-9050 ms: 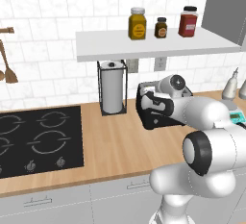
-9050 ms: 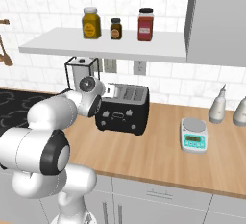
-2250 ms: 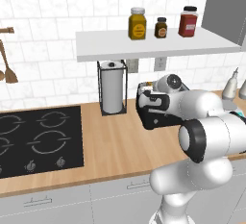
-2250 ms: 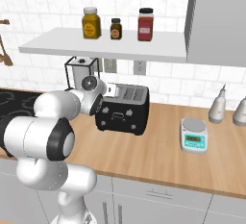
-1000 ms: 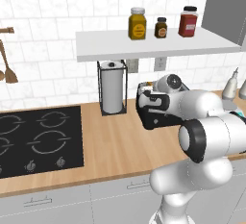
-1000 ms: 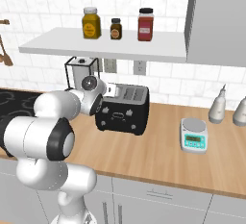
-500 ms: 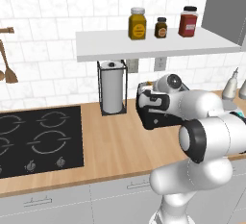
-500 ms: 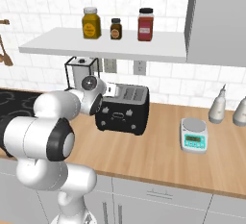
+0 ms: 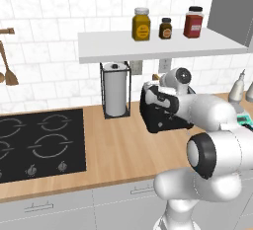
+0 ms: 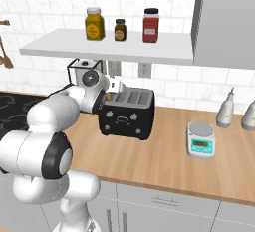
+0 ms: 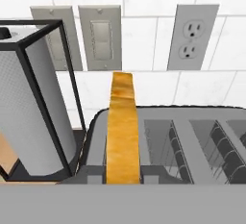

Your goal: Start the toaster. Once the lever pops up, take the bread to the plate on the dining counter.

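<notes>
Rising upright from the leftmost slot of the toaster (image 11: 163, 141), the bread (image 11: 122, 131) is showing its browned top edge well above the slot in the hand view, with the empty wire-lined slots running off to its right. The toaster (image 10: 125, 112) is sitting on the wooden desk (image 10: 169, 151) against the tiled wall, its light controls facing forward in the right base view, and the white arm is reaching across to its left end, where the jaws (image 10: 113, 87) are gripping the bread and lifting it from the slot. In the left base view the toaster (image 9: 160, 118) is partly covered by the arm, and the hand (image 9: 165, 93) is sitting at its top. The jaws are closed on the bread. A paper towel roll (image 11: 33, 117) in a black wire frame is standing just beside the toaster on its left. Behind them a wall outlet (image 11: 192, 38) and two switch plates (image 11: 100, 38) are showing on the tiles. A small kitchen scale (image 10: 201, 140) is resting on the desk well apart to the toaster's right.
</notes>
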You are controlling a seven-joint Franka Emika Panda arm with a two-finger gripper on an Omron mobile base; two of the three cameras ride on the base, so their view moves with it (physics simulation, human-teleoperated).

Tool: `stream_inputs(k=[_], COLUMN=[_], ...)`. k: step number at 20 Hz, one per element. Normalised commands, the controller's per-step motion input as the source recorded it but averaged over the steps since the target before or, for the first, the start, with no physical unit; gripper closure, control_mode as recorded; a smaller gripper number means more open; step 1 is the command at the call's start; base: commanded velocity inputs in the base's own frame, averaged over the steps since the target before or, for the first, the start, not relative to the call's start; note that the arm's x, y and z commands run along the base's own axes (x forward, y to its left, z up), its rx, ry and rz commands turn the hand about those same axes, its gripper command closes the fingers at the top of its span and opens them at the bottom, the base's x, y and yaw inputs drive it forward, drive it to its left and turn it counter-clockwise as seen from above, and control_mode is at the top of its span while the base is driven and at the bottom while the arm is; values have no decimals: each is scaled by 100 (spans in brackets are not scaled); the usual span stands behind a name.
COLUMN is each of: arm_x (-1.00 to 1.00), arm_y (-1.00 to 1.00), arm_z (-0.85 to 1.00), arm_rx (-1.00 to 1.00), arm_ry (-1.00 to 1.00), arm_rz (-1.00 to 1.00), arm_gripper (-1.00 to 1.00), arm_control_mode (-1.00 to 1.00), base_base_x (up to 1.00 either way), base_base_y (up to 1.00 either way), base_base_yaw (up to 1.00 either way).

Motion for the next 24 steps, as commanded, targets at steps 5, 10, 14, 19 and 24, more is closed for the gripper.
stream_inputs(k=[5,10,14,19,24], arm_x=[-80,-70,-78,-77,-79], arm_y=[0,0,0,3,0], arm_z=[39,44,28,13,6], arm_rx=[-1,0,0,-1,0], arm_ry=[0,1,6,12,15], arm_rz=[0,0,0,0,0], arm_gripper=[100,100,100,100,100], arm_control_mode=[-100,-100,-100,-100,-100], base_base_x=[0,0,0,0,0], base_base_y=[0,0,0,0,0], base_base_yaw=[0,0,0,0,0])
